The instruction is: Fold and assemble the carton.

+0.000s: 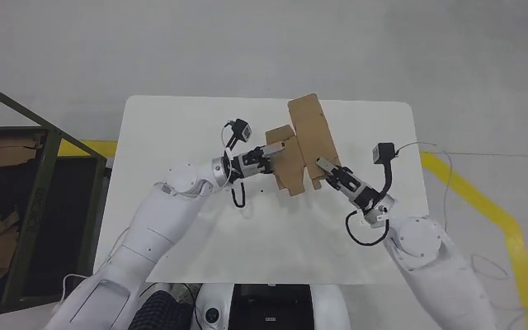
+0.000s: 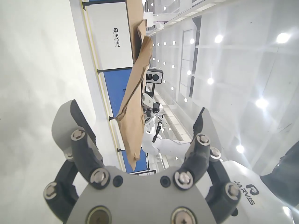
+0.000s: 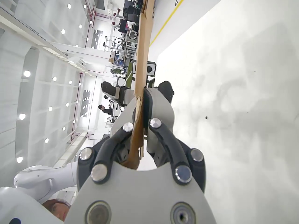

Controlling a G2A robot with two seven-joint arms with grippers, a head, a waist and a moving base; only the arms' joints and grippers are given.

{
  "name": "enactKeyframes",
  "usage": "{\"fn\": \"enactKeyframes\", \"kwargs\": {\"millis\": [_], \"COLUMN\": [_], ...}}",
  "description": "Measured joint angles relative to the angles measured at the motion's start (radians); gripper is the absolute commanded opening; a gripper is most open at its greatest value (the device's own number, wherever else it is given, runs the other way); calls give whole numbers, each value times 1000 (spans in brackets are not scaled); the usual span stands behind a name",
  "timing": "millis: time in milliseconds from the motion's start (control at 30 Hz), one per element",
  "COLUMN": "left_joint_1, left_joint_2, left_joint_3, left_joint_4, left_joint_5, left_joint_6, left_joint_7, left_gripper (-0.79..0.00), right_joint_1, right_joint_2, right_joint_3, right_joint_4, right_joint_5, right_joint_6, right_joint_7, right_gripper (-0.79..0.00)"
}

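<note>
- Carton (image 1: 301, 144): a flat, creased sheet of brown cardboard, not yet opened into a box, over the middle of the bench (image 1: 280, 239) between the two arms. Whether any corner touches the bench I cannot tell.
- Right hand (image 3: 142, 94): clamped tight on one edge of the carton, with the board running edge-on out between its fingers. The gripped corner looks frayed and bent.
- Left hand (image 2: 139, 108): spread wide and holding nothing. The carton's near edge hangs in the gap ahead of it, closer to one finger than the other and, as far as I can see, touching neither.
- Risk, one-sided hold: the whole sheet hangs from that worn corner, so I judge it could sag, swivel in the grip or tear there.
- Risk, left hand closing: the edge sits off-centre and slanted, so a finger may push it aside rather than pinch it.
- Risk, pinching both layers: if the left hand clamps the two walls together, pulling would probably crumple the board instead of opening it.
</note>
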Motion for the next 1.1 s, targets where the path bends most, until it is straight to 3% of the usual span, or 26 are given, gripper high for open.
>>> {"fn": "enactKeyframes", "kwargs": {"millis": [267,300,367,400,467,600,700,767,800,833,867,1100], "left_joint_1": [5,7,11,13,14,10,5,0,-2,-6,-9,-26], "left_joint_2": [-10,-11,-11,-11,-12,-15,-19,-21,-23,-24,-25,-28], "left_joint_3": [26,27,26,26,25,31,38,40,41,42,44,36], "left_joint_4": [-6,-8,-12,-13,-11,-5,2,10,16,25,32,70], "left_joint_5": [-1,-1,-1,-1,3,7,7,6,6,5,4,-6], "left_joint_6": [16,16,19,20,25,29,33,34,33,33,33,31], "left_joint_7": [13,13,13,14,15,20,23,26,27,29,30,2], "left_gripper": [0,-43,-219,-397,-483,-563,-705,-785,-785,-785,-785,-785], "right_joint_1": [-8,-9,-12,-12,-13,-15,-17,-18,-19,-20,-21,-31], "right_joint_2": [-10,-11,-13,-13,-15,-19,-22,-24,-25,-26,-26,-27], "right_joint_3": [6,8,12,14,15,16,16,16,16,16,16,58], "right_joint_4": [-3,-2,1,1,0,-2,-2,-4,-4,-5,-6,2], "right_joint_5": [-9,-10,-14,-16,-19,-23,-28,-32,-32,-32,-31,-11], "right_joint_6": [21,21,23,24,25,27,31,33,35,37,38,29], "right_joint_7": [-63,-68,-76,-78,-79,-81,-86,-91,-91,-89,-86,-71], "right_gripper": [-785,-785,-785,-785,-785,-785,-785,-653,-539,-142,0,0]}}
